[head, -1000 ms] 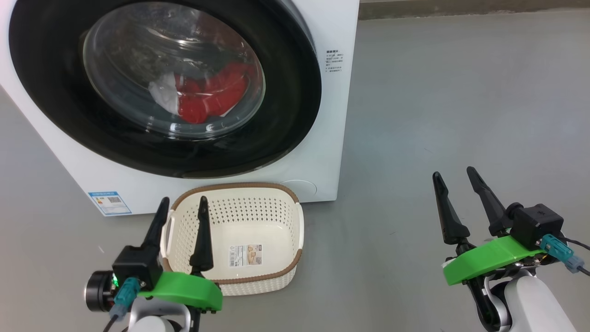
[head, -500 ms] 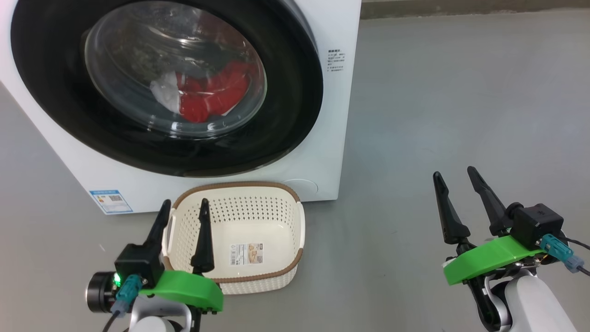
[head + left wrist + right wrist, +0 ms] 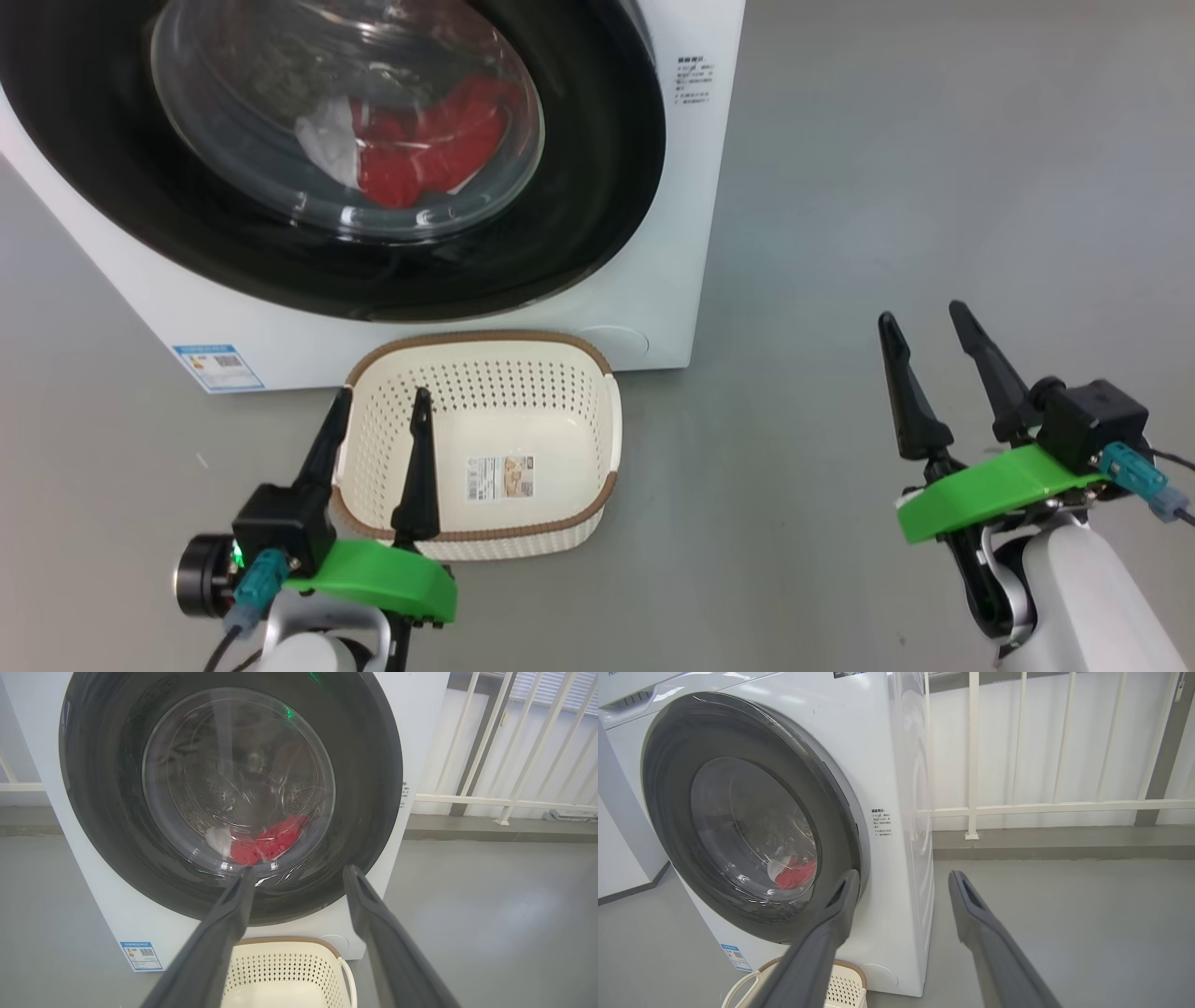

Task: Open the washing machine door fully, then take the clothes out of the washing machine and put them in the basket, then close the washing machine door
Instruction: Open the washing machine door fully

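Observation:
The white washing machine (image 3: 653, 308) stands ahead at the upper left. Its round black-rimmed door (image 3: 597, 168) lies against the front. Red and white clothes (image 3: 420, 149) show through the glass bowl, also in the left wrist view as clothes (image 3: 266, 842). The cream basket (image 3: 597, 411) sits on the floor just below the door, with nothing but a sticker inside. My left gripper (image 3: 378, 406) is open above the basket's left side. My right gripper (image 3: 924, 322) is open over bare floor, well right of the machine.
Grey floor (image 3: 934, 187) stretches to the right of the machine. A white railing (image 3: 1041, 807) and a low kerb stand behind it. A blue label (image 3: 217, 367) marks the machine's lower left corner.
The head view has shifted, so the machine and basket sit higher in it. The right gripper is at about the same height. Both grippers remain open.

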### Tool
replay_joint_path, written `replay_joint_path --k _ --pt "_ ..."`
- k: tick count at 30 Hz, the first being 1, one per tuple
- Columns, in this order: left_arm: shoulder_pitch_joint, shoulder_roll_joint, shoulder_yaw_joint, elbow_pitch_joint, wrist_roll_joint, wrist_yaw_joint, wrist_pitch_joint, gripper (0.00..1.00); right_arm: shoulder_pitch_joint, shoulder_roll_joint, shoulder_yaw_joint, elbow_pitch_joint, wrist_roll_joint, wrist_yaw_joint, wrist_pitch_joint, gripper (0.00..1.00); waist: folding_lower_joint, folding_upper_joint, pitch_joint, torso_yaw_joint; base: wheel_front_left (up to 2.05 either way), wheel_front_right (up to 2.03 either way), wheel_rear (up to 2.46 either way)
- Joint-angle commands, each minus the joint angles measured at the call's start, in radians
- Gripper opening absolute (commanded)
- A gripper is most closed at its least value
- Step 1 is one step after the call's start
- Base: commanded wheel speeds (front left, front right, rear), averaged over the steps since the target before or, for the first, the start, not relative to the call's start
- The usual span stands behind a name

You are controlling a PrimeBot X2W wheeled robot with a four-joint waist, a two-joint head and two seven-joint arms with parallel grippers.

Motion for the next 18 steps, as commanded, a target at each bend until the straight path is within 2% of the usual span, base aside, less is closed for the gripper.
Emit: replay_joint_path --k 1,3,4,7,18 --pt "-0.050 0.018 0.027 -0.040 -0.001 0.010 0.004 1.00 -0.051 -0.006 0.021 -0.023 -0.008 -0.001 -0.002 0.35 0.0000 0.0000 0.021 0.005 0.00 0.00 0.00" --pt "-0.055 0.019 0.024 -0.051 -0.002 0.009 0.007 1.00 -0.066 -0.006 0.021 -0.021 -0.009 -0.001 -0.001 0.24 0.0000 0.0000 0.037 0.008 0.00 0.00 0.00" --pt "-0.055 0.019 0.024 -0.051 -0.002 0.009 0.007 1.00 -0.066 -0.006 0.021 -0.021 -0.009 -0.001 -0.001 0.24 0.0000 0.0000 0.037 0.008 0.00 0.00 0.00" --pt "-0.061 0.019 0.019 -0.071 -0.001 0.010 0.009 1.00 -0.092 -0.006 0.022 -0.014 -0.008 -0.001 -0.001 0.00 0.0000 0.0000 0.064 0.012 0.00 0.00 0.00" --pt "-0.094 0.021 0.001 -0.144 0.003 0.008 0.002 1.00 -0.221 -0.006 0.028 0.015 0.021 -0.001 -0.006 0.00 0.0000 0.0000 0.176 0.030 0.00 0.00 0.00"
